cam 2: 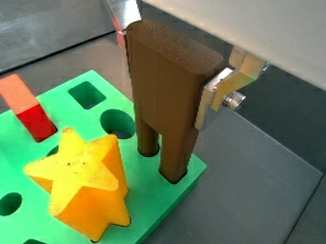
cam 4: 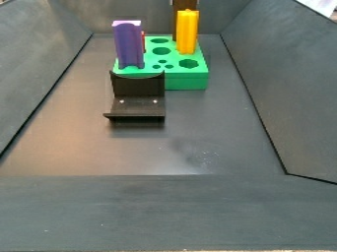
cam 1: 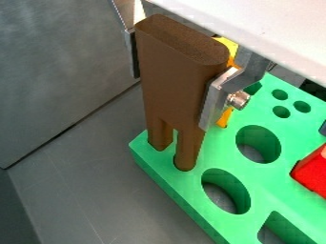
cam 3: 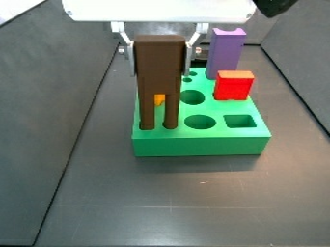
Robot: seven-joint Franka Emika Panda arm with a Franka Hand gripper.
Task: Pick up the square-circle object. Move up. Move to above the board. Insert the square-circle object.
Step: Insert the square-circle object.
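Observation:
The square-circle object (cam 1: 173, 81) is a tall dark-brown peg with two thin legs. My gripper (cam 1: 176, 84) is shut on its upper body, a silver finger (cam 1: 219, 91) pressed on each side. It stands upright at a corner of the green board (cam 1: 188, 183), and its leg tips reach into holes there. Both wrist views show this, with the gripper (cam 2: 173, 76), the peg (cam 2: 166, 95) and the board (cam 2: 159, 195). In a side view the gripper (cam 3: 160, 41) holds the peg (cam 3: 157, 82) at the board's (cam 3: 194, 145) near left corner.
A yellow star peg (cam 2: 83, 176) stands in the board right beside the brown peg. A red block (cam 3: 233, 85) and a purple peg (cam 3: 230, 46) stand on its far side. The dark fixture (cam 4: 136, 94) stands on the floor next to the board (cam 4: 191, 69). Dark sloping walls surround the floor.

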